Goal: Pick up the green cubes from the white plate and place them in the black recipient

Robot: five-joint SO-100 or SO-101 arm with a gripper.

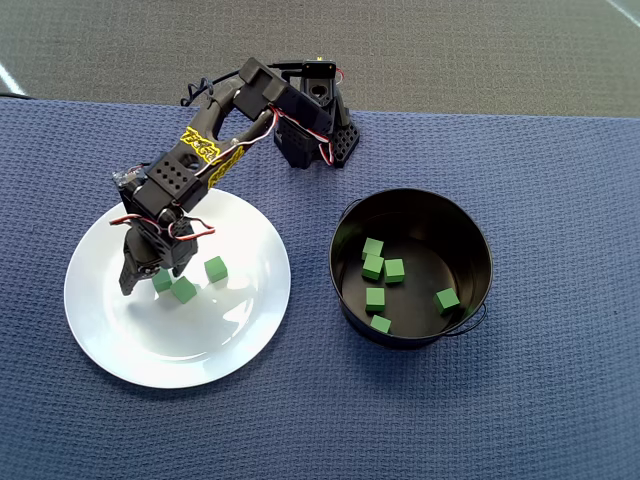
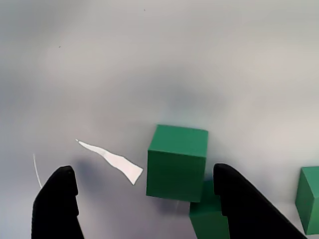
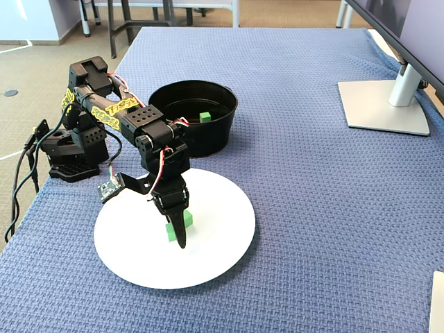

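My gripper (image 2: 144, 199) is hanging low over the white plate (image 1: 120, 340), fingers spread wide with nothing pinched. One green cube (image 2: 177, 162) is sitting between them on the plate. Two more cubes (image 1: 215, 268) are lying close by. Six cubes (image 1: 394, 270) are resting inside the black pot (image 1: 345, 290), beside the plate.

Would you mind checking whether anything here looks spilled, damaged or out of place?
Nothing stands out. Three small green cubes sit on the round white plate, six lie inside the round black metal pot, none on the blue cloth. The gripper hangs open around one cube.
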